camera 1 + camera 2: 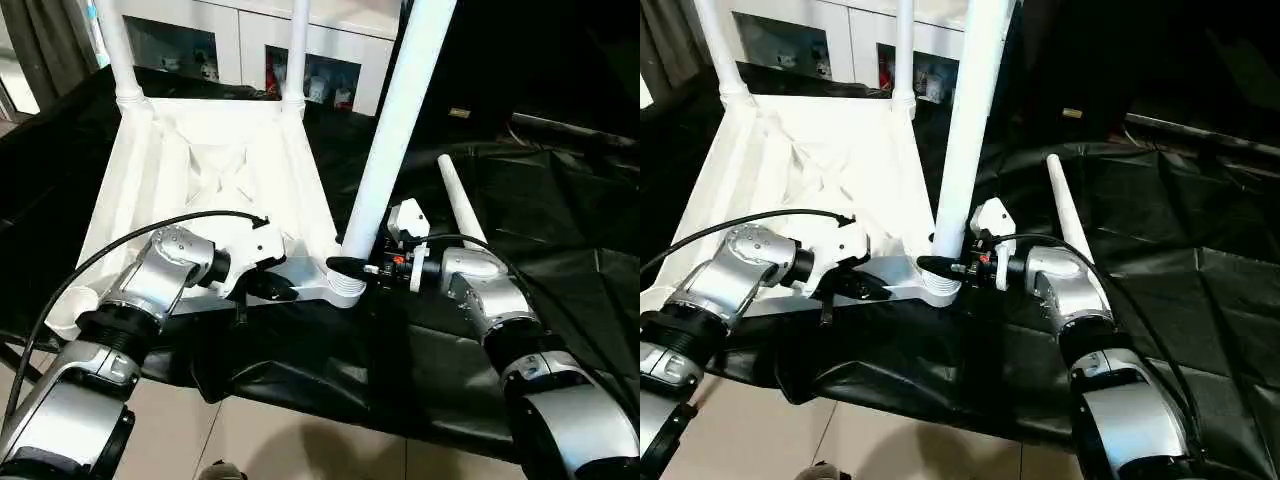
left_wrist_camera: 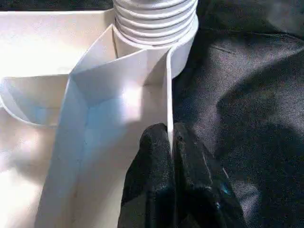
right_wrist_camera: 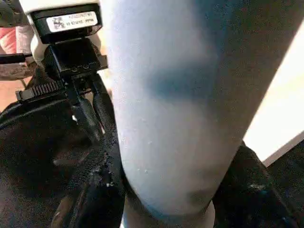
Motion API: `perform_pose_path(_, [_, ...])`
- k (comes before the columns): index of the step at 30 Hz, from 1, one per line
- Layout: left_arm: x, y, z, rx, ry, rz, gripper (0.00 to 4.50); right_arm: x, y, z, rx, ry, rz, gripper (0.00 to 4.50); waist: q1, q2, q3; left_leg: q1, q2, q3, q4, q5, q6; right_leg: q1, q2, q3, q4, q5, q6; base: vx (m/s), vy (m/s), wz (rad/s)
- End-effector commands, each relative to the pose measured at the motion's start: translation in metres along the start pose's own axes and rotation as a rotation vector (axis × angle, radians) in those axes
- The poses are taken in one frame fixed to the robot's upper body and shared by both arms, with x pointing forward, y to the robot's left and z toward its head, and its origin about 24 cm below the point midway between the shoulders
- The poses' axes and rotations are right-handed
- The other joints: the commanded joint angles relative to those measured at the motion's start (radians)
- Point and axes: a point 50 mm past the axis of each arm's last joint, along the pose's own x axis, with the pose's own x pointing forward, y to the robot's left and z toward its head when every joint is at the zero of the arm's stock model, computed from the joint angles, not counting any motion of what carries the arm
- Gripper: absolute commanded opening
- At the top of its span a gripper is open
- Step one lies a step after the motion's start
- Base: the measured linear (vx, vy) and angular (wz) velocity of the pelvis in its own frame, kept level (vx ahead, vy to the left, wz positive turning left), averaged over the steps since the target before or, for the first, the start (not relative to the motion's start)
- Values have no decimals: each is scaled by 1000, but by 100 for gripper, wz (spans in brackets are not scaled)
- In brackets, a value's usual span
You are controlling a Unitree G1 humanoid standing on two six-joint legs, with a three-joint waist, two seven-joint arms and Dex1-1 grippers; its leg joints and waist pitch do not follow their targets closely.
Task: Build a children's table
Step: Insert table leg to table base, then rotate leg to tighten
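Note:
The white table top [image 1: 200,170] lies upside down on black cloth, ribbed underside up. Two tube legs [image 1: 118,50] [image 1: 297,50] stand in its far corner sockets. A third leg [image 1: 395,130] stands upright in the near right socket [image 1: 345,290], and my right gripper [image 1: 350,266] is shut around its base; in the right wrist view black fingers [image 3: 102,190] flank the tube [image 3: 175,95]. My left gripper [image 1: 275,290] is shut on the top's near rim [image 2: 168,95], just beside that socket [image 2: 156,19]. A fourth leg [image 1: 460,200] lies loose on the cloth to the right.
Black cloth [image 1: 560,220] covers the work surface and hangs over its near edge above the tiled floor. A white cabinet with glass doors [image 1: 250,40] stands behind. A black cable [image 1: 150,225] loops over my left forearm.

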Motion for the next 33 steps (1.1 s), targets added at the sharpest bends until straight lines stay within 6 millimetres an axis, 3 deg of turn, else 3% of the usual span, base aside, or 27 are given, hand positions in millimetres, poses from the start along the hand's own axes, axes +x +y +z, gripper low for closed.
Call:
perform_pose_path(1, [10,-2,10,21,-25,-23,0,1,16,-45,136,155,14,190,3,17,-46,21,38,-7,-67,-170,19,30,-101,37,-73,28,-250,0,0,0])
perform_pose_path(3, [11,1,12,-2,-35,11,0,2,16,-46,146,139,-30,190,2,21,-42,23,38,-7,-70,-204,9,27,-102,38,-78,-20,-246,0,0,0])
perform_pose_path(5, [12,5,13,-29,-41,49,0,4,14,-49,159,131,-114,190,-1,20,-35,27,38,-10,-77,-272,-12,21,-103,39,-90,-135,-232,0,0,0])
perform_pose_path(6, [13,7,15,-43,-45,73,0,4,11,-50,162,135,-171,190,-3,20,-28,32,37,-13,-81,-334,-28,15,-105,40,-101,-255,-214,0,0,0])
perform_pose_path(7, [14,9,16,-60,-49,100,0,5,10,-52,164,139,-235,190,-4,21,-25,35,37,-15,-82,-364,-37,12,-107,41,-105,-317,-203,0,0,0])
perform_pose_path(9, [16,16,19,-99,-56,179,0,9,8,-57,177,159,-365,190,-8,19,-28,30,36,-26,-89,-387,-60,14,-113,41,-113,-438,-155,-25,4,-7])
perform_pose_path(11, [18,18,21,-124,-62,209,0,13,7,-60,203,167,-450,190,-11,18,-30,27,33,-27,-91,-381,-62,14,-113,37,-115,-437,-140,0,0,0])
perform_pose_path(14, [25,24,26,-181,-59,289,0,26,6,-62,277,184,-628,190,-12,30,-31,32,34,-26,-90,-398,-61,7,-118,26,-117,-410,-149,0,0,0])
perform_pose_path(15, [33,27,30,-224,-43,356,0,39,8,-61,345,201,-749,190,-17,29,-29,31,34,-27,-93,-409,-69,6,-117,24,-115,-415,-146,0,0,0])
perform_pose_path(16, [33,27,30,-224,-43,356,0,39,8,-61,345,201,-749,190,-18,28,-31,37,33,-30,-93,-425,-77,2,-117,21,-117,-427,-138,0,0,0])
perform_pose_path(17, [42,28,36,-244,-40,409,0,53,11,-58,414,210,-822,190,-20,24,-31,35,33,-29,-92,-429,-76,3,-117,20,-117,-425,-136,0,0,0])
perform_pose_path(20, [54,26,46,-257,-54,456,0,68,16,-52,488,207,-856,190,-20,25,-32,38,32,-28,-90,-448,-71,-5,-118,23,-120,-420,-122,0,0,0])
perform_pose_path(21, [58,25,50,-261,-61,466,0,73,17,-49,499,207,-859,190,-18,9,-31,37,32,-23,-88,-439,-57,-7,-116,22,-121,-394,-123,0,0,0])
perform_pose_path(22, [59,25,52,-264,-64,470,0,74,18,-48,499,207,-859,190,-13,17,-34,36,32,-22,-89,-418,-51,-5,-117,23,-120,-355,-123,0,0,0])
perform_pose_path(25, [59,25,52,-266,-65,480,0,77,19,-45,473,215,-847,190,-6,11,-40,23,34,-19,-94,-317,-39,9,-110,20,-103,-189,-135,17,0,-1])
perform_pose_path(29, [56,28,48,-280,-45,521,0,84,23,-45,474,240,-859,190,-2,-1,-41,26,31,-15,-92,-344,-45,6,-114,22,-110,-245,-120,13,0,-1])
perform_pose_path(33, [54,29,48,-283,-40,527,0,85,24,-44,488,241,-862,190,-1,-1,-38,26,31,-16,-94,-356,-44,2,-116,23,-117,-293,-104,0,0,0])
